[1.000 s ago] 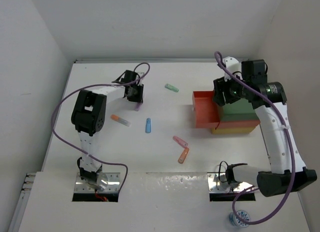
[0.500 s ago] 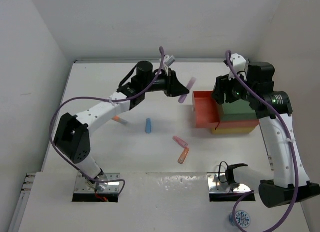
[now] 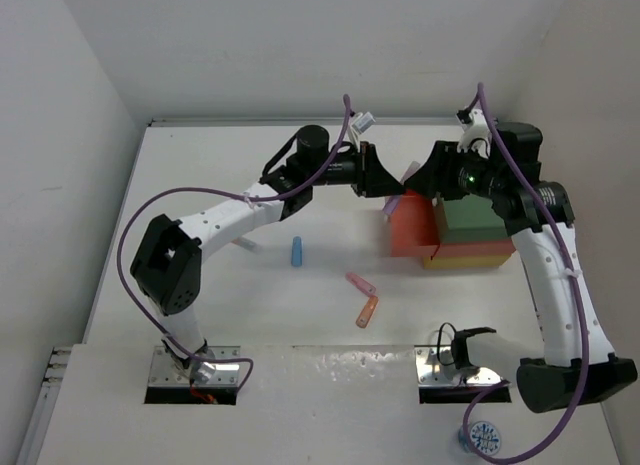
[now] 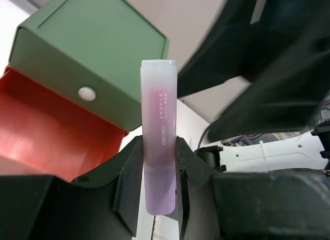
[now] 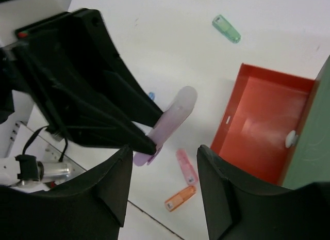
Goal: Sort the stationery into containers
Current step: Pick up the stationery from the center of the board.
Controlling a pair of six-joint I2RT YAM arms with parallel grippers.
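My left gripper (image 3: 388,177) is shut on a purple marker (image 3: 409,173) and holds it in the air at the left edge of the open red-orange tray (image 3: 410,230). In the left wrist view the marker (image 4: 159,137) stands upright between the fingers (image 4: 129,168), with the green tray (image 4: 98,49) and the red-orange tray (image 4: 46,121) behind it. My right gripper (image 3: 428,178) is open and empty, close to the marker's free end. The right wrist view shows the marker (image 5: 175,116) just beyond its own open gripper (image 5: 164,152). The yellow tray (image 3: 470,255) lies at the bottom of the stack.
Loose on the table are a blue marker (image 3: 297,250), a pink marker (image 3: 360,283) and an orange marker (image 3: 367,311). A mint green marker (image 5: 227,28) shows in the right wrist view, beyond the red-orange tray (image 5: 263,121). The left arm spans the table's back.
My left arm has lifted the purple marker from the back left and carried it right to the red-orange tray. My right gripper has swung left toward it.
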